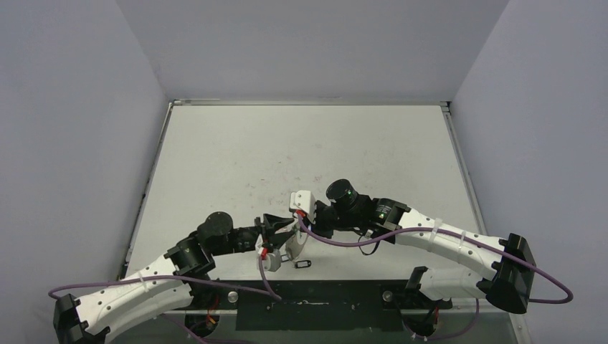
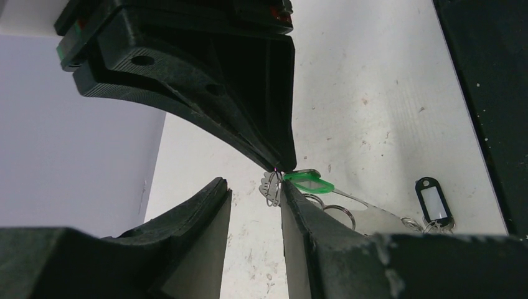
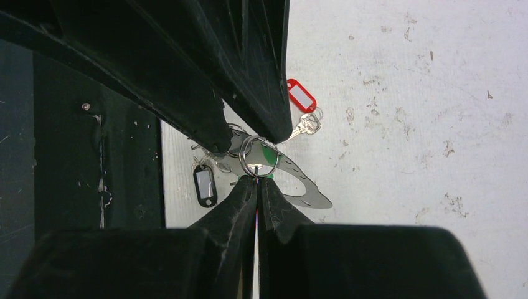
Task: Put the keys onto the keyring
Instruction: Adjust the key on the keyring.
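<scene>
My right gripper [image 3: 256, 179] is shut on a small split ring [image 3: 257, 156] of the keyring [image 3: 306, 190], a flat grey metal piece fringed with rings that is lifted off the table. The green-tagged key [image 2: 308, 182] hangs at that ring, and its silver blade [image 2: 271, 185] sits by my left gripper's right fingertip. My left gripper [image 2: 252, 184] is open just short of the ring, with bare table showing between its fingers. The red-tagged key [image 3: 301, 96] lies on the table just beyond the left gripper [image 3: 249, 140]. Both grippers meet near the table's front [image 1: 294, 226].
A black-tagged key [image 2: 434, 202] lies on the table beside the keyring, near the black strip [image 1: 315, 304] at the front edge. The white table [image 1: 301, 150] is walled in on three sides.
</scene>
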`<control>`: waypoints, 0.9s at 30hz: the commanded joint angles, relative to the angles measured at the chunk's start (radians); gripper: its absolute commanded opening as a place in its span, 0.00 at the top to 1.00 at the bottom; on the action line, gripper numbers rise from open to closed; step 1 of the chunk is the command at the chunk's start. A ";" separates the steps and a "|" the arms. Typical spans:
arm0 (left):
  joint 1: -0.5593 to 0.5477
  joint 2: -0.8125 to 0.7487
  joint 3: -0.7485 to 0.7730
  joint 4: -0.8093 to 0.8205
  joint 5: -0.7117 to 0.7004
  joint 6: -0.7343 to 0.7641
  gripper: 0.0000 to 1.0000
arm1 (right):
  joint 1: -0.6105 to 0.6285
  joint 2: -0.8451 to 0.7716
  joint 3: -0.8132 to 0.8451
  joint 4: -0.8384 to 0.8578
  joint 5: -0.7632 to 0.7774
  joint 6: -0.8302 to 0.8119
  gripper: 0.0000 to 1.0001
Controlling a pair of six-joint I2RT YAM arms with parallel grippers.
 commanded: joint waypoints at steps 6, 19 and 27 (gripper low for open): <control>-0.038 0.050 0.092 -0.094 -0.011 0.068 0.66 | 0.009 0.003 0.048 0.046 -0.017 0.012 1.00; -0.131 0.147 0.144 -0.127 -0.203 0.126 0.76 | 0.013 0.007 0.050 0.044 -0.025 0.009 1.00; -0.168 0.159 0.173 -0.165 -0.272 0.129 1.00 | 0.012 0.006 0.051 0.036 -0.018 0.000 1.00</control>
